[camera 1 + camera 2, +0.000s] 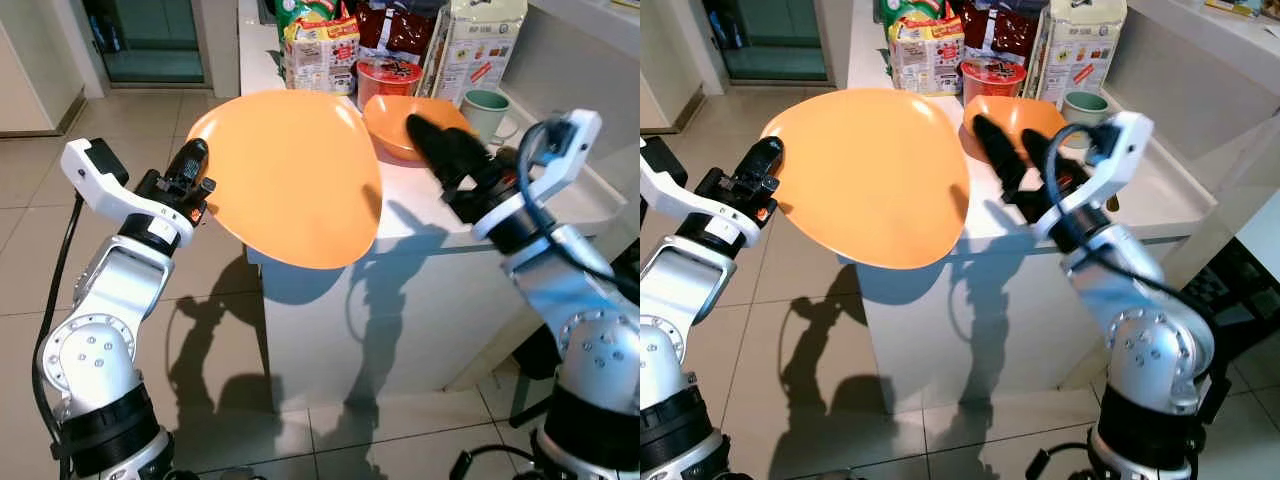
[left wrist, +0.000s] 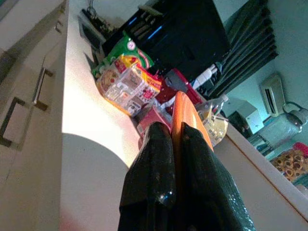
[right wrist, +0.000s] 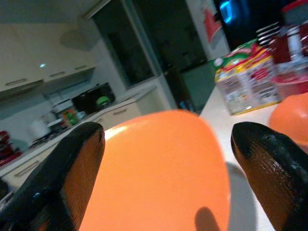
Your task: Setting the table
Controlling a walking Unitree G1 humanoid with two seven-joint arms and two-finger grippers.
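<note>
A large orange plate (image 1: 290,175) is held tilted above the near left corner of the white counter (image 1: 560,200). My left gripper (image 1: 195,185) is shut on the plate's left rim; its fingers (image 2: 159,178) pinch the orange edge (image 2: 185,113). My right gripper (image 1: 1010,150) is open over the counter, to the right of the plate, its fingers (image 3: 269,163) spread wide and holding nothing. An orange bowl (image 1: 400,120) sits on the counter just behind the right gripper.
Snack packets (image 1: 320,50), a red cup-noodle tub (image 1: 388,78), a carton (image 1: 478,40) and a green mug (image 1: 487,108) crowd the counter's back. Tiled floor (image 1: 40,200) lies to the left and in front. A doorway (image 1: 150,40) stands at the back left.
</note>
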